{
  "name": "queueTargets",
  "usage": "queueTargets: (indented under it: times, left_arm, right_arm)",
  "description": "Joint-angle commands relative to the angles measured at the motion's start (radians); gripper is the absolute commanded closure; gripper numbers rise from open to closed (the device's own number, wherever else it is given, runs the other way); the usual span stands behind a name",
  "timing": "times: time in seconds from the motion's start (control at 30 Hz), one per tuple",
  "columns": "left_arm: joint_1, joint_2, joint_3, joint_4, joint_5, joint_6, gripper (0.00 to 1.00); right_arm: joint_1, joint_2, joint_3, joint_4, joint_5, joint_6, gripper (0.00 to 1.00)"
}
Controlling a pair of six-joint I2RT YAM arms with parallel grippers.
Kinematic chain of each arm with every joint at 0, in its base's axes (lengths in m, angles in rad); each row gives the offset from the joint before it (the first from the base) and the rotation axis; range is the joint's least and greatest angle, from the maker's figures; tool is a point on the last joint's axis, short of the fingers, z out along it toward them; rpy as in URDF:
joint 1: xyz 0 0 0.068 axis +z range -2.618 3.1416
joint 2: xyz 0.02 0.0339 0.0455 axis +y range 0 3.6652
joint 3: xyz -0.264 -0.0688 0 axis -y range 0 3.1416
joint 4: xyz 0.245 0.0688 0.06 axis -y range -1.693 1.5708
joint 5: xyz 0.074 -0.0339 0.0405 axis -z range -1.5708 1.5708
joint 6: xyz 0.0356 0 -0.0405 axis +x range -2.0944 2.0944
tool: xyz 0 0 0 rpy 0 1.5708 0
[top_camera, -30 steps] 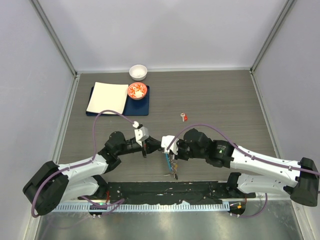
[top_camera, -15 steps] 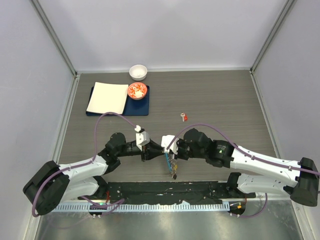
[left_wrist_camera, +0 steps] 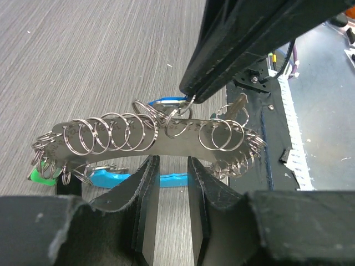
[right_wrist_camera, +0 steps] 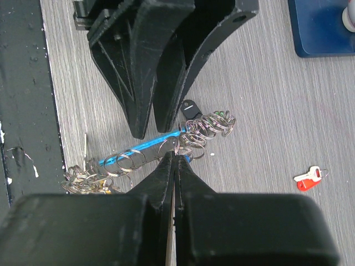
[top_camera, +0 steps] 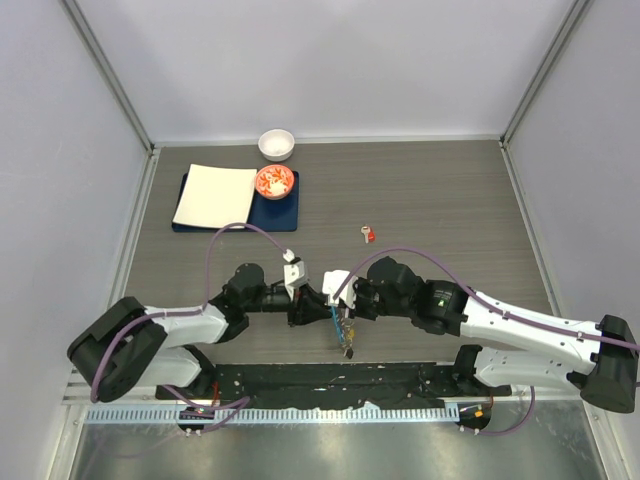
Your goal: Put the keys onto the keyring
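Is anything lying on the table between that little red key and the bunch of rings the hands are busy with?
Nothing visible does. The red key rests alone on bare table, apart from the keyring pinched in the right hand; only wood grain lies between them.

Probably a lab: white-walled enclosure (top_camera: 330, 60) around grey table (top_camera: 440, 190).

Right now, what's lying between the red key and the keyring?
Nothing. In the right wrist view, only bare table runs from the red key to the keyring.
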Motion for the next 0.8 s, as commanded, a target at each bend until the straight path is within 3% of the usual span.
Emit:
queueTargets:
  times: [0.0, 0.53, 0.7, 0.77]
  left_arm:
    - [-0.003, 0.045, 0.045, 0.143, 0.022, -0.060, 0.70]
    - [0.002, 0.146, 0.053, 0.384, 0.085, -0.128, 0.67]
    - [0.007, 0.161, 0.063, 0.393, 0.097, -0.131, 0.74]
    - [0.011, 0.161, 0.062, 0.393, 0.100, -0.131, 0.82]
  right_arm:
    - [0.002, -0.017, 0.020, 0.031, 0.008, 0.001, 0.99]
    - [0.002, -0.020, 0.017, 0.033, 0.001, -0.002, 0.99]
    - [0.002, -0.022, 0.019, 0.028, -0.001, -0.001, 0.99]
    - [0.002, -0.023, 0.019, 0.024, 0.001, -0.001, 0.99]
